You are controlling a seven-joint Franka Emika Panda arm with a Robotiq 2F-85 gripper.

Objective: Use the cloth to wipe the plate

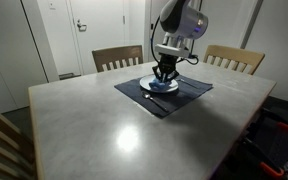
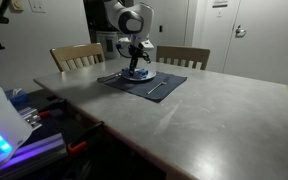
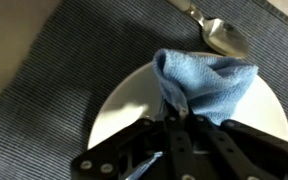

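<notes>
While low over the white plate, hand tight on the blue cloth.

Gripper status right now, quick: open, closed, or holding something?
Gripper: closed, holding the cloth over the plate.

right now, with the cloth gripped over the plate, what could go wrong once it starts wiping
The hand pinches the cloth at one fold only, so the bunched rest may slip free while rubbing.
The spoon lies close beside the plate on the placemat; a wide stroke could knock it.
The plate merely rests on the placemat, so sideways pressure might slide it.
</notes>
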